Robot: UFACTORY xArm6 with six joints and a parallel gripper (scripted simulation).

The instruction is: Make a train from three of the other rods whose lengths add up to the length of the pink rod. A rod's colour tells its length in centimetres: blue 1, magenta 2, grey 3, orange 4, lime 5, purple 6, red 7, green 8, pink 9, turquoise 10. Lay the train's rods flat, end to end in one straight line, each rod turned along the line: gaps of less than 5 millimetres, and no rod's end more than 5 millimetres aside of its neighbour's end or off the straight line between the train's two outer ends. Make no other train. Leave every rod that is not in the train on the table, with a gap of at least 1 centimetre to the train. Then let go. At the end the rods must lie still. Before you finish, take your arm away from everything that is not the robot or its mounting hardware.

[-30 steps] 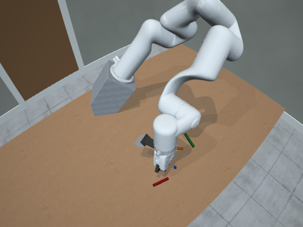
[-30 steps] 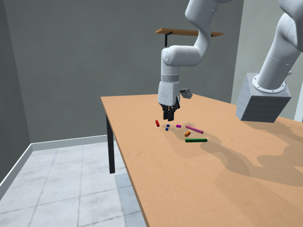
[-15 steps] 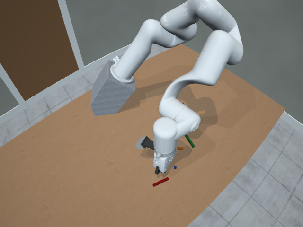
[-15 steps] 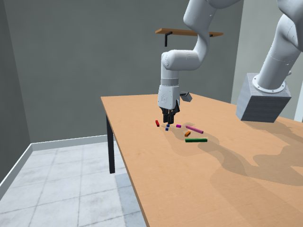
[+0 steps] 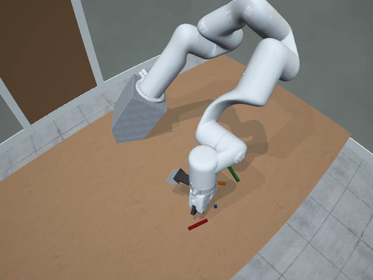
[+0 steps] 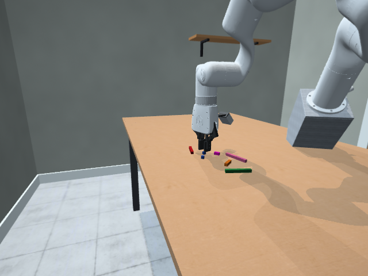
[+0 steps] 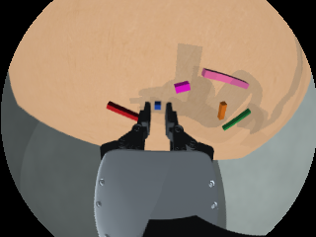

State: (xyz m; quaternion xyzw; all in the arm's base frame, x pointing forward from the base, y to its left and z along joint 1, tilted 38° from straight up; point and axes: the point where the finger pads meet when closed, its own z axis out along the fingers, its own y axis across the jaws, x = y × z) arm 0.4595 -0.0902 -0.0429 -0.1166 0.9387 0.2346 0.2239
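Long pink square-sectioned rod (image 6: 236,157) (image 7: 225,78): flat on the brown wooden worktop (image 5: 120,210) (image 6: 237,222) (image 7: 99,64), well apart from the pincer (image 5: 197,213) (image 6: 204,149) (image 7: 158,109), serving only as length reference. Pincer: fingers apart, unloaded, poised above a small blue cube-shaped rod (image 6: 203,152) (image 7: 157,105), presumably narrowed to spare neighbours. Likely train: both blues plus the long red bar-shaped rod (image 5: 197,224) (image 6: 191,149) (image 7: 122,111).

Gripper Sinks Toward Blue Rod

The xArm Gripper (image 5: 197,212) (image 6: 204,149) (image 7: 158,109) has come down since the earlier pictures; its fingertips are now nearer the blue rod (image 6: 203,152) (image 7: 157,106) below them. The wrist above has lowered with it.
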